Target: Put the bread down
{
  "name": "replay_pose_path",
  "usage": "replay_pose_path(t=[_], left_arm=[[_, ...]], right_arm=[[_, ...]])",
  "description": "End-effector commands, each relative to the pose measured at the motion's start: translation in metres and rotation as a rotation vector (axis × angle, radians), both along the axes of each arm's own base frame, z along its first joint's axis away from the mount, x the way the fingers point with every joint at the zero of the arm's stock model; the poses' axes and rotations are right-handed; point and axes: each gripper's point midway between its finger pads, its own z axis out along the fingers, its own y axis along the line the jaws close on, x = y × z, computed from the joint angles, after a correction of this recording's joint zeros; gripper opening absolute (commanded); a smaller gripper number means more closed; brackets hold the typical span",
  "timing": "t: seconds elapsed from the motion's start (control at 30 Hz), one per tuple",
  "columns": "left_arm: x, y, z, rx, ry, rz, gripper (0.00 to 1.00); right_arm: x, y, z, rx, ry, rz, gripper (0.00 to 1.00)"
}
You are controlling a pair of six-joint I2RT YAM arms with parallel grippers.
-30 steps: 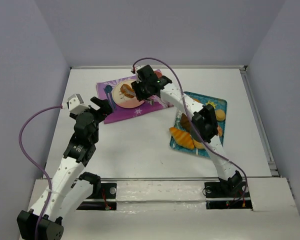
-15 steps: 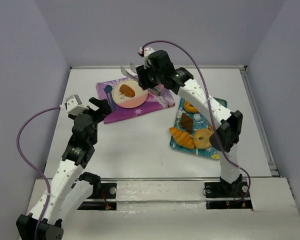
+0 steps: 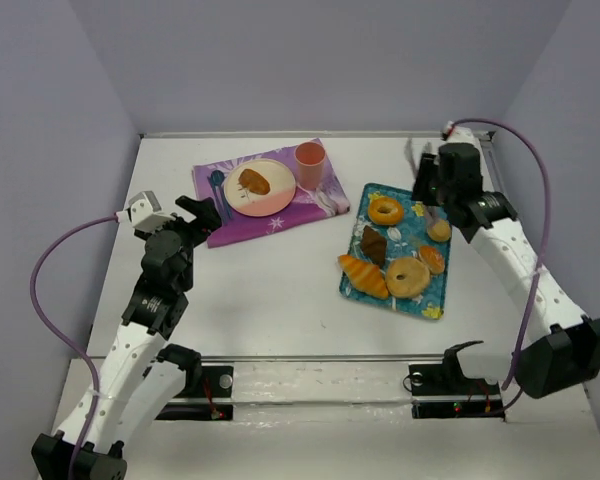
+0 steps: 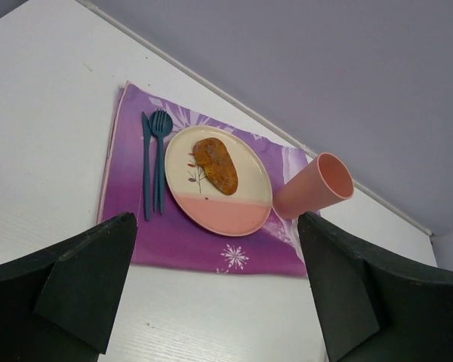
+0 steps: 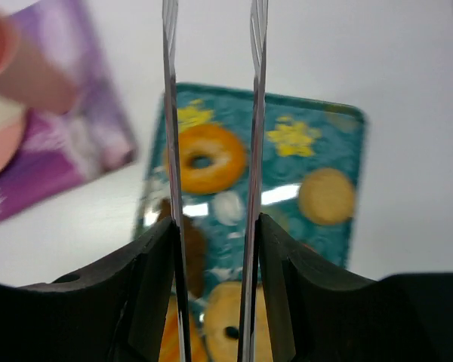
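The bread (image 3: 252, 182), a small glossy brown oval roll, lies on the cream and pink plate (image 3: 272, 203) at the back left; nothing touches it. The left wrist view shows the bread (image 4: 215, 164) on the plate (image 4: 226, 215) too. My left gripper (image 3: 205, 212) is open and empty, hovering near the placemat's front left corner; its jaws (image 4: 217, 223) stand wide apart. My right gripper (image 3: 420, 168) hangs above the far right of the tray, blurred. In the right wrist view its black fingers hold thin metal tongs.
A purple placemat (image 3: 280, 222) carries the plate, a pink cup (image 3: 310, 160) and a blue fork and knife (image 4: 152, 162). A teal tray (image 3: 427, 297) holds ring breads, a dark croissant (image 3: 373, 244), an orange croissant (image 3: 364, 276) and small rolls. Walls enclose the table.
My right arm has swung from over the plate to the far right, above the tray. The bread stays on the plate. The left arm has barely moved.
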Motion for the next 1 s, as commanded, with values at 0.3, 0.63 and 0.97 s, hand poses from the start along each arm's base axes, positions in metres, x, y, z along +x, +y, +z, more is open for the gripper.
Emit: replay_pose_path(t=[0.3, 0.63, 0.97], left_arm=[[-0.002, 0.006, 0.008, -0.002, -0.052, 0.022, 0.99], [-0.001, 0.008, 0.004, 0.021, -0.055, 0.032, 0.99], [0.001, 0.015, 0.002, 0.052, -0.068, 0.071, 0.99]], right_arm=[[-0.024, -0.187, -0.086, 0.124, 0.103, -0.488, 0.50], [0.098, -0.167, -0.068, 0.021, 0.016, -0.043, 0.55], [0.154, -0.228, -0.125, -0.197, 0.211, -0.134, 0.53]])
